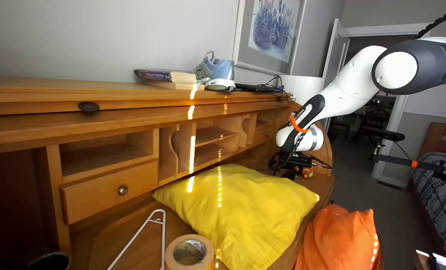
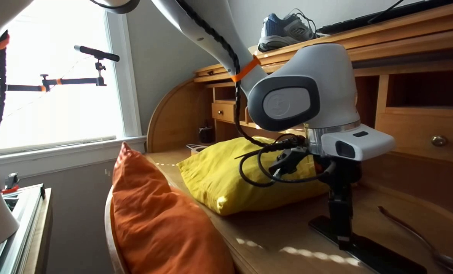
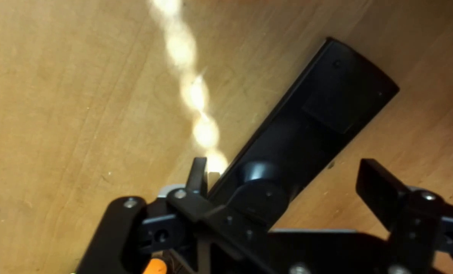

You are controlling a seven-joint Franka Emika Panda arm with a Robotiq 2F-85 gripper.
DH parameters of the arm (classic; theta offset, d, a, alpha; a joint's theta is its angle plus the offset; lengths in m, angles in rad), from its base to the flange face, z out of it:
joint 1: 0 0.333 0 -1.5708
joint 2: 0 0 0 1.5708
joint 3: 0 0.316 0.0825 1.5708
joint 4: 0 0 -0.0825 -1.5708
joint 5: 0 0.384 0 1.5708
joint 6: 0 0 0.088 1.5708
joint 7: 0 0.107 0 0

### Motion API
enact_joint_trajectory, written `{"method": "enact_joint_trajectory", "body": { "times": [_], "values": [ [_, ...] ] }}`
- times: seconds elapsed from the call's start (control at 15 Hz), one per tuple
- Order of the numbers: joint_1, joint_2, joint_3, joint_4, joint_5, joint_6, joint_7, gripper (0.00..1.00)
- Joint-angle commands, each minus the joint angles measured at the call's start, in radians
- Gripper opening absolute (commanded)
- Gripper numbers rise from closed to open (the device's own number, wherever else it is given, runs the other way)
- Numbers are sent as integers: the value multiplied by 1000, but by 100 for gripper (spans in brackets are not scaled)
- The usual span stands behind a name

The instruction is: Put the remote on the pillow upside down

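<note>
A long black remote [image 2: 386, 255] lies flat on the desk. In the wrist view the remote [image 3: 302, 140] runs diagonally, showing a smooth face with a panel outline and no visible buttons. My gripper [image 2: 343, 241] is low over it, pointing down. In the wrist view the gripper [image 3: 285, 165] is open, with one finger on each side of the remote; the left finger is close to its edge, the right finger stands apart. The yellow pillow [image 1: 249, 210] lies on the desk, also seen in an exterior view [image 2: 226, 182]. An orange pillow [image 2: 161, 224] rests on a chair.
A spoon-like metal utensil [image 2: 413, 232] lies near the remote. A tape roll [image 1: 189, 251] and a white hanger [image 1: 163, 228] lie beside the yellow pillow. Desk cubbies with a drawer [image 1: 110, 189] rise behind. A small toy [image 1: 307, 173] stands near the gripper.
</note>
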Motion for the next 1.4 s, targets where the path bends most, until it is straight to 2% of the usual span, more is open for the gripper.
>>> {"method": "enact_joint_trajectory", "body": {
  "times": [0.0, 0.07, 0.13, 0.2, 0.4, 0.47, 0.53, 0.73, 1.07, 1.2, 1.33],
  "values": [
    [0, 51, 0, 64, 6, -34, 5, 100],
    [1, 59, -1, 71, 6, -36, 7, 100],
    [0, 65, 0, 78, 6, -39, 6, 83],
    [0, 70, 0, 83, 6, -41, 7, 74],
    [-3, 80, -3, 100, 6, -57, 9, 53],
    [-3, 79, -5, 103, 5, -69, 10, 52],
    [-2, 78, -8, 106, 4, -79, 12, 47],
    [-3, 71, -12, 112, 2, -116, 16, 43],
    [6, 4, -9, 64, -15, -139, -24, 33],
    [18, -22, -17, 36, -35, -123, -46, 20],
    [31, -47, -27, 12, -54, -115, -63, 2]
  ]
}}
